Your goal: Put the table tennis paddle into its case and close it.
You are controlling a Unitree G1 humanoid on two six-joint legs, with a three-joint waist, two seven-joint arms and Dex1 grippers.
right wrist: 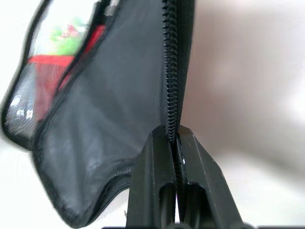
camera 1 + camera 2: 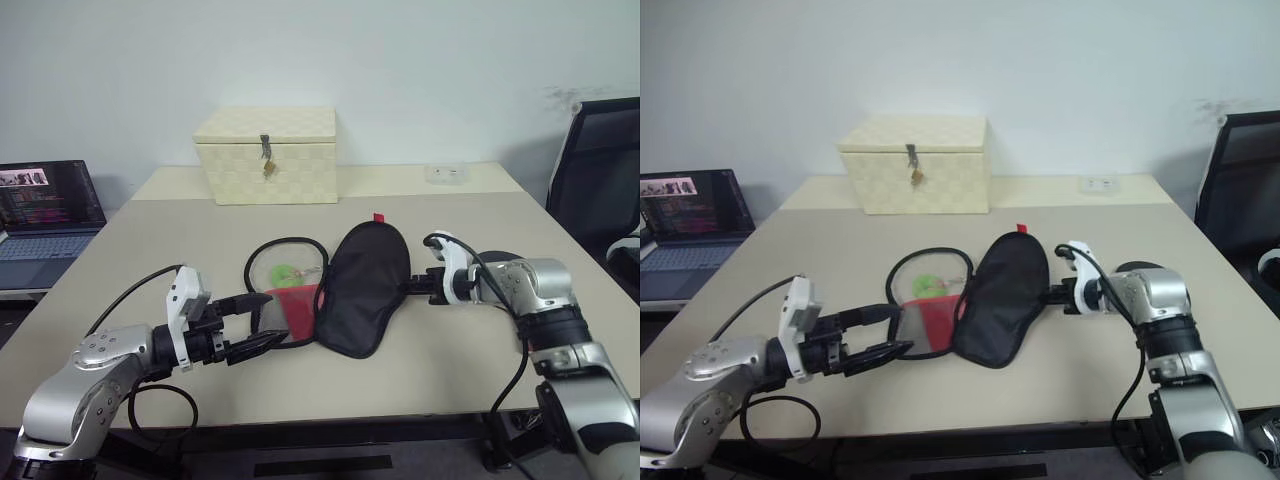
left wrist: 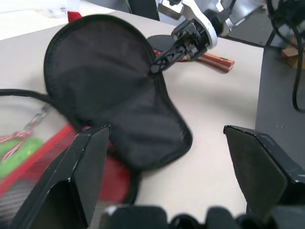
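Case (image 2: 362, 285) lengthwise toward the robot, edge in right gripper (image 2: 412, 289).

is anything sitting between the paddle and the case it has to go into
No, only the case's own flap. The right gripper, shut on the edge of the case, holds up the black flap; the paddle lies on the table behind it, so the flap screens it from the open mesh half.

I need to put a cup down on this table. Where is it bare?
Bare: the strip between the cream box and the case, and the left side toward the laptop. Crowded: the middle front, where both claws, left and right, meet the open case.
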